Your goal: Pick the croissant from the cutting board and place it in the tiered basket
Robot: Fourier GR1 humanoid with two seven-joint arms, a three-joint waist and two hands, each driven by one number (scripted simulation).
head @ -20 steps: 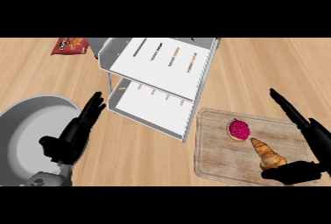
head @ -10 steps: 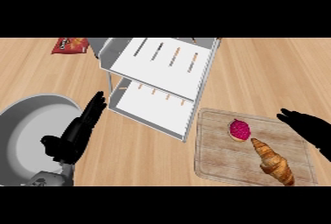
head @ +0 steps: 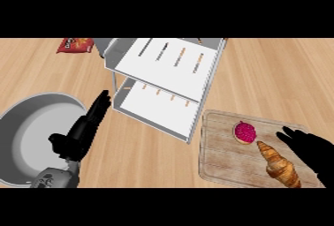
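Observation:
The golden-brown croissant [head: 279, 164] lies on the wooden cutting board [head: 220, 152], near its front right corner, with its pointed end toward the pink-frosted donut [head: 245, 132]. My right hand [head: 312, 152] is open and sits just right of the croissant, at its edge; the fingers point up and left and do not curl round it. The white tiered basket [head: 166, 70] stands behind and left of the board, and both shelves hold nothing. My left hand [head: 81, 131] rests open with its fingers up at the lower left, over the rim of a grey pan.
A large round grey pan [head: 26, 132] fills the lower left. A red snack bag [head: 75, 44] lies at the far left, behind the basket. Bare wooden counter [head: 280, 75] stretches right of the basket and behind the board.
My right hand has drawn back from round the croissant to its right side. The croissant has not moved on the board. The left hand has not moved.

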